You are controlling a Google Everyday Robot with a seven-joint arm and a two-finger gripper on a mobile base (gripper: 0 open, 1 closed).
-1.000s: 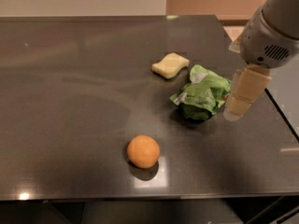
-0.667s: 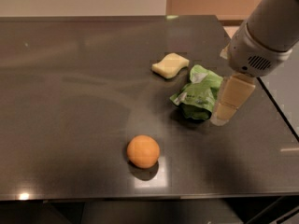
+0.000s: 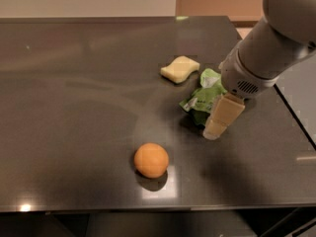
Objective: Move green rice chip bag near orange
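Note:
The green rice chip bag [image 3: 203, 98] lies crumpled on the dark table [image 3: 74, 93], right of centre, partly hidden behind my gripper. The orange [image 3: 151, 160] sits toward the front of the table, down and to the left of the bag, well apart from it. My gripper [image 3: 221, 117] hangs from the grey arm [image 3: 266, 48] that comes in from the upper right. Its pale finger reaches down over the bag's front right side, tip well above the tabletop.
A pale yellow wavy-edged sponge [image 3: 180, 68] lies just behind and left of the bag. The table's right edge [image 3: 296, 112] runs close beside the arm. The front edge lies just below the orange.
The arm and gripper have moved left and down, from beside the bag's right edge to over its front right part. The bag, orange and sponge have not moved.

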